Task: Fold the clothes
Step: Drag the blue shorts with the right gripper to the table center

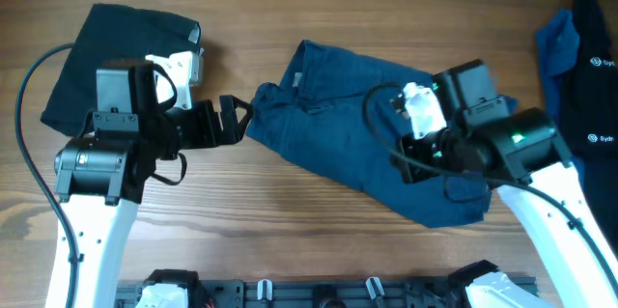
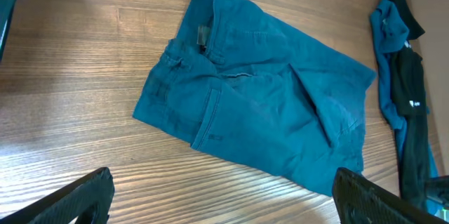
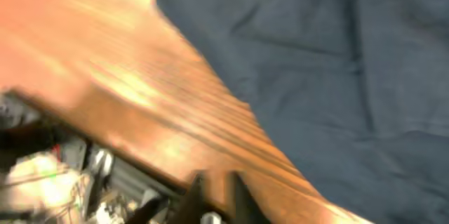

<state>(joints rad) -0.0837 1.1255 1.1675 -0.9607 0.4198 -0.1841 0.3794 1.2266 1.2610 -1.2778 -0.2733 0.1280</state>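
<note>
The dark blue denim shorts [image 1: 357,134] lie spread and rumpled across the middle of the wooden table, waistband to the left. In the left wrist view the shorts [image 2: 259,104] show the waistband and a back pocket. My left gripper [image 1: 232,115] is open and empty, just left of the waistband; its fingers [image 2: 224,203] are spread wide over bare wood. My right gripper is hidden under its own arm in the overhead view, above the shorts' right part. In the blurred right wrist view its fingers [image 3: 214,196] sit close together over wood beside the denim [image 3: 337,62], holding nothing.
A dark navy folded garment [image 1: 106,57] lies at the back left, partly under the left arm. A black garment [image 1: 591,67] and a bright blue one [image 1: 555,42] lie at the right edge, also in the left wrist view [image 2: 403,90]. The table's front edge and rail [image 3: 42,175] are close.
</note>
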